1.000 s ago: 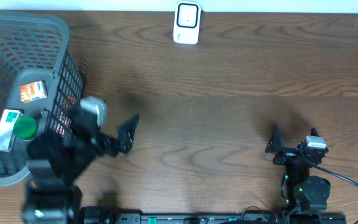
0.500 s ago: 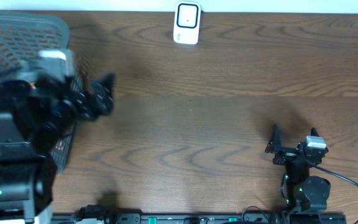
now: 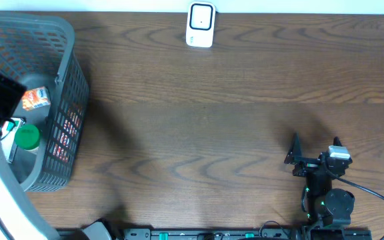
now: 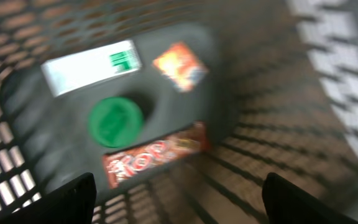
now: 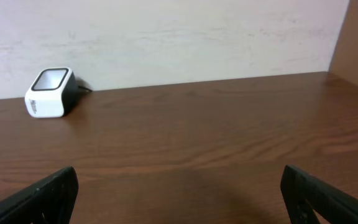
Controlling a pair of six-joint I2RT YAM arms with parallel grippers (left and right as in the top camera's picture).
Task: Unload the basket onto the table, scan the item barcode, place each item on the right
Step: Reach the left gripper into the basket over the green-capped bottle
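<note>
Hovering over the grey basket [image 3: 69,40] at the overhead frame's left edge, your left gripper [image 4: 185,199] is spread and empty, likely lining up a pick; a red bar [image 4: 154,155], green lid [image 4: 115,121], white box [image 4: 89,65] and orange packet [image 4: 180,65] lie on the basket floor. Lettering on the bar blurs beyond reading. Your right gripper [image 5: 185,196] sits open, empty, lower right, clear of the white scanner [image 3: 200,25] at top centre.
</note>
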